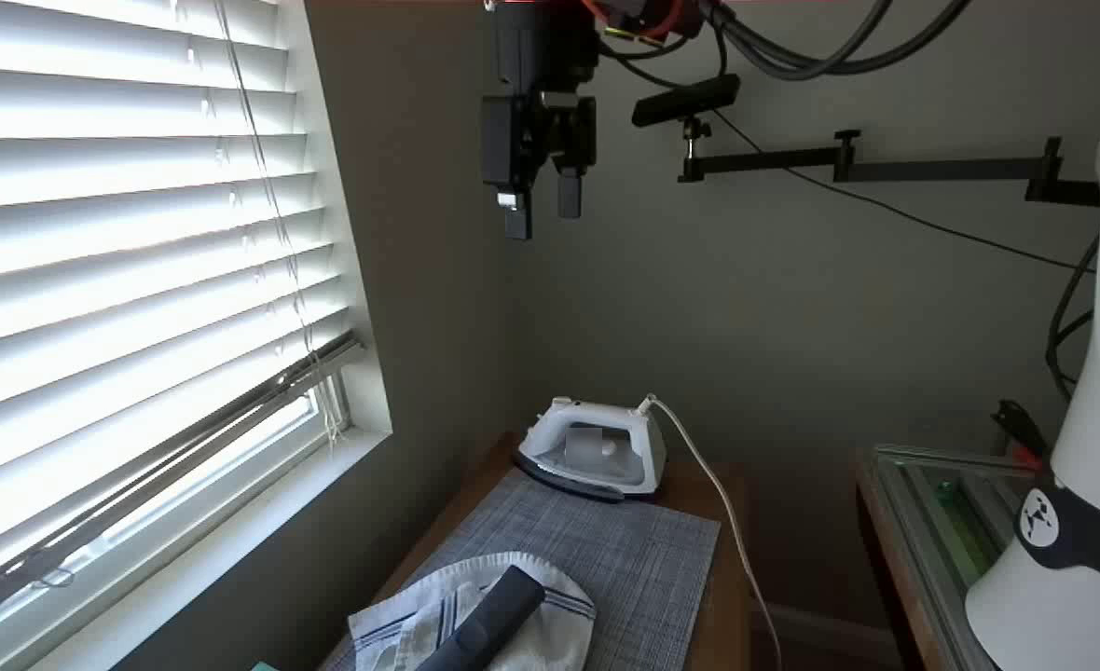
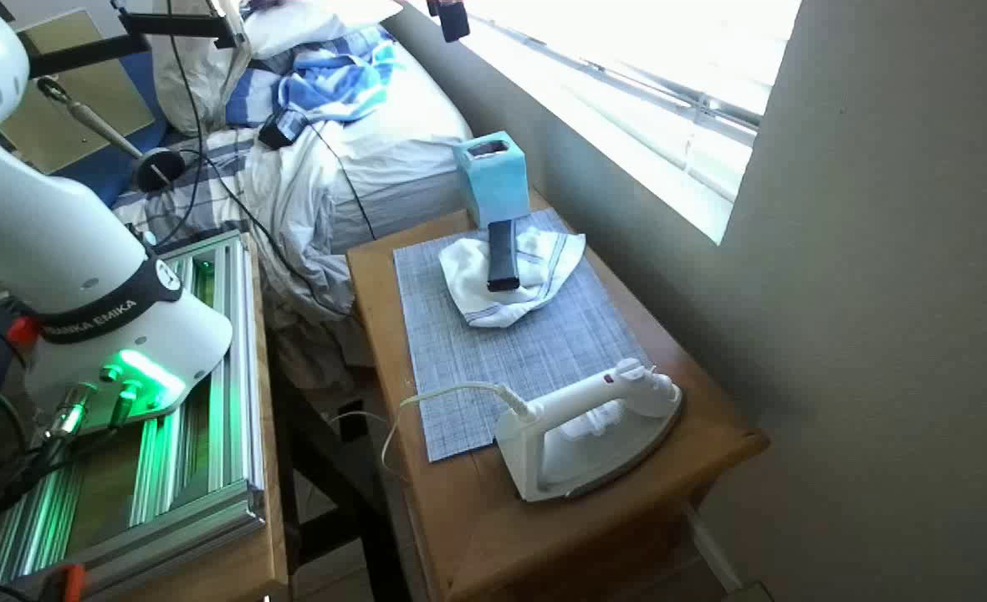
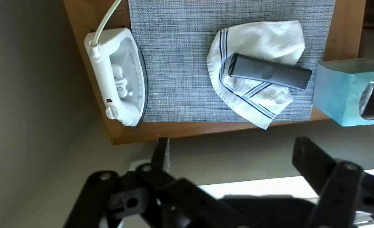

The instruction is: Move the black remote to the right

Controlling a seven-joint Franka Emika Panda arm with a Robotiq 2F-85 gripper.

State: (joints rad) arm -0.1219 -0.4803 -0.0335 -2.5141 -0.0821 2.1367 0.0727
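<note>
The black remote [image 3: 269, 72] lies flat on a crumpled white cloth [image 3: 260, 36] with dark stripes. It shows in both exterior views [image 1: 487, 623] [image 2: 503, 255], cut off at the bottom edge in one of them. In the wrist view its right end is close beside a teal tissue box [image 3: 331, 95]; I cannot tell whether they touch. My gripper [image 1: 543, 207] hangs high above the table, well away from the remote. In the wrist view its fingers [image 3: 231, 148] are spread wide with nothing between them. It shows plainly in one exterior view; only a small dark part of it shows at the top of the other.
A white iron [image 3: 103, 76] with a cord stands at the opposite end of the wooden table [image 2: 468, 543] from the tissue box. A grey woven mat [image 3: 177, 63] lies under the cloth. The wall and a window with blinds [image 1: 140, 233] run along the table's side.
</note>
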